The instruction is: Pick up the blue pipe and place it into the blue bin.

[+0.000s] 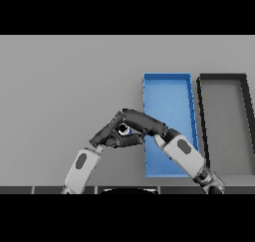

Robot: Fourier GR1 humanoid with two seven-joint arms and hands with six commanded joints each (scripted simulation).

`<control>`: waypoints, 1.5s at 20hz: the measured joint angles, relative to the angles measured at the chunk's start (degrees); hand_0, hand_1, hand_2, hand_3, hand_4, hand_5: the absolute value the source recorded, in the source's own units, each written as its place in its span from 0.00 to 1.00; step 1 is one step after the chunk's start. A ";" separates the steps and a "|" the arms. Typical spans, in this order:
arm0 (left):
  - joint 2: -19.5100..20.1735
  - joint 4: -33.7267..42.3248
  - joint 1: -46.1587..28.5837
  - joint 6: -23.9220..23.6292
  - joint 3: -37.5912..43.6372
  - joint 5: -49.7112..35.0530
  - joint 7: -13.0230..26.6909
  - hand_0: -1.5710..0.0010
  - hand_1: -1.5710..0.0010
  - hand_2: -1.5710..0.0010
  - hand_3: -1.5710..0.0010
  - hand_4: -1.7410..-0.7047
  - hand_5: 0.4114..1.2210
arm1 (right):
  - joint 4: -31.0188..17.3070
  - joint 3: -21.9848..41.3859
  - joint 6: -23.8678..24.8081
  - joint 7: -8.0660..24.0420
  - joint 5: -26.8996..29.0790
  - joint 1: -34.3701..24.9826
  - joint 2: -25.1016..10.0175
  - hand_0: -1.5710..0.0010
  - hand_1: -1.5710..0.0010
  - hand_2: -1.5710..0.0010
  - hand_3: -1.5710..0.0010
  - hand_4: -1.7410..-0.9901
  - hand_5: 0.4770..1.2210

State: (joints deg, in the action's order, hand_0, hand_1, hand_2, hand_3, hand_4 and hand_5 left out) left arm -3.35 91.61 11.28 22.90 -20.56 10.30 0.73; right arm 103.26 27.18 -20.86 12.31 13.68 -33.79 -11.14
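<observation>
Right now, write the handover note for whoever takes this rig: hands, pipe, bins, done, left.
Left hand: beside the pipe, touching it from the left; grip unclear.
Right hand: reaches in from the right, fingers curled over the blue pipe.
Pipe: between both hands, just left of the blue bin; whether it is off the table cannot be told.
Black bin: right of the blue one, not part of the job.
Done: pipe reached and held.
Left: carry it right, over the blue bin's wall, and release it inside.
</observation>
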 measured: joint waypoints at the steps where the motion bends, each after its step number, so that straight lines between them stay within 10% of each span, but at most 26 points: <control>1: 0.70 0.29 0.15 2.23 0.51 -0.19 -0.26 0.52 0.56 0.58 0.62 0.44 1.00 | 0.46 0.50 0.49 0.83 0.11 -0.04 0.33 0.01 0.01 0.00 0.01 0.01 0.98; 5: 0.45 0.39 -0.57 5.84 1.49 3.04 0.06 0.80 0.82 0.83 0.84 0.67 0.65 | 1.28 0.89 1.13 7.50 -0.47 -0.16 1.57 0.00 0.00 0.00 0.00 0.00 0.99; 12: -1.38 0.54 -1.71 4.87 2.23 1.56 3.41 0.96 0.96 0.96 0.97 0.76 0.16 | 1.38 -1.18 -1.33 9.36 -2.17 1.70 4.32 0.00 0.00 0.00 0.00 0.00 1.00; 21: -0.66 0.01 -1.19 4.12 2.20 2.76 3.33 0.99 0.99 1.00 1.00 0.80 0.05 | 2.92 -11.11 1.17 22.60 12.38 -5.49 9.05 0.00 0.00 0.00 0.00 0.00 1.00; 25: -0.81 -0.32 -1.67 4.39 2.26 2.27 4.50 1.00 1.00 1.00 1.00 0.81 0.03 | -1.03 -17.88 3.87 21.18 21.18 -17.90 5.43 0.00 0.00 0.00 0.00 0.00 1.00; 30: 0.18 1.11 -2.18 4.61 2.11 2.75 5.63 1.00 1.00 1.00 1.00 0.82 0.02 | -8.96 -27.85 8.10 20.51 15.39 -27.62 -0.70 0.00 0.00 0.00 0.00 0.00 1.00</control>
State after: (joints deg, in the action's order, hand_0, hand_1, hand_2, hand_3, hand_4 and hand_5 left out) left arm -3.17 92.72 9.10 27.51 -18.46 13.05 6.36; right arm 94.29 -0.67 -12.76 32.81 29.08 -61.40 -11.84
